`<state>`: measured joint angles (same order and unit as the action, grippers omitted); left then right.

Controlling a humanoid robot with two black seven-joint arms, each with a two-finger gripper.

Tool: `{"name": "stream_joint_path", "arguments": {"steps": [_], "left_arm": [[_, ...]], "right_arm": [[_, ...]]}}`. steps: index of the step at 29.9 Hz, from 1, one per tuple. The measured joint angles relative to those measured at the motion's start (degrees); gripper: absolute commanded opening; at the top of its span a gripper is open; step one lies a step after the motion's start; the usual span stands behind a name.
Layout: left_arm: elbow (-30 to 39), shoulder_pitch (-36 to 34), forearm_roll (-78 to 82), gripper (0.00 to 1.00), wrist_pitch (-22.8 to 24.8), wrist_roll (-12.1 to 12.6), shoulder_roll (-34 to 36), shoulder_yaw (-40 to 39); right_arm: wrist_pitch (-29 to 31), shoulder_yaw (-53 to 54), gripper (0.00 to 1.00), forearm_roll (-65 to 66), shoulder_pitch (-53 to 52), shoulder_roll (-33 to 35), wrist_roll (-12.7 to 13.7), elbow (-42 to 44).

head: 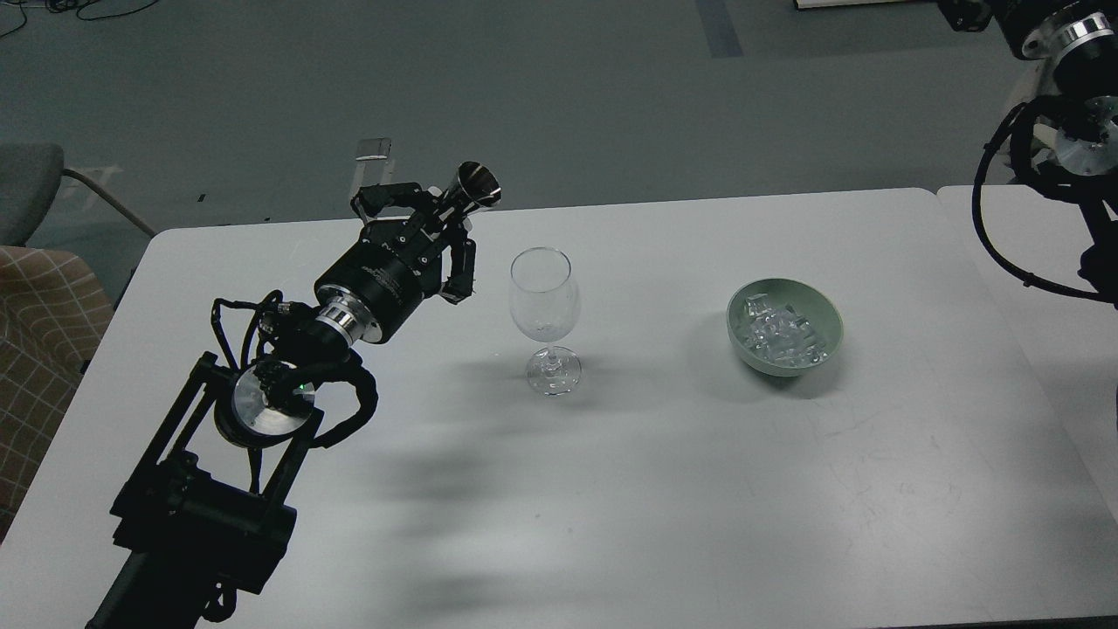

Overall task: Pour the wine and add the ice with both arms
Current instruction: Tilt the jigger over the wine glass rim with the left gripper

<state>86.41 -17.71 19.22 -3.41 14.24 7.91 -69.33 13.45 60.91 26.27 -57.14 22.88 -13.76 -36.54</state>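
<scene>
A clear stemmed wine glass (544, 306) stands upright mid-table. A pale green bowl (824, 317) to its right holds several clear ice cubes (777, 335). My left arm comes in from the lower left. Its gripper (439, 225) is shut on a small shiny metal cup (475, 188), held above the table just left of and above the glass rim, tilted with its mouth toward the right. Of my right arm (1061, 114) only joints and cables show at the top right corner; its gripper is out of view.
The white table (664, 472) ends at a far edge behind the glass. A second white table (1039, 253) adjoins on the right. A checked chair (44, 332) stands at the left edge. Grey floor lies beyond.
</scene>
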Motion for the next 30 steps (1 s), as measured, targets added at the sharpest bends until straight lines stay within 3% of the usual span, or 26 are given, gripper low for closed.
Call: {"name": "stream_joint_path", "arguments": {"steps": [30], "left_arm": [[0.0,-0.3,12.6,0.0,4.0,-0.2,0.1,1.9]], "right_arm": [[0.0,0.0,1.0,0.0,-0.3,0.1,0.1,-0.2]]}}
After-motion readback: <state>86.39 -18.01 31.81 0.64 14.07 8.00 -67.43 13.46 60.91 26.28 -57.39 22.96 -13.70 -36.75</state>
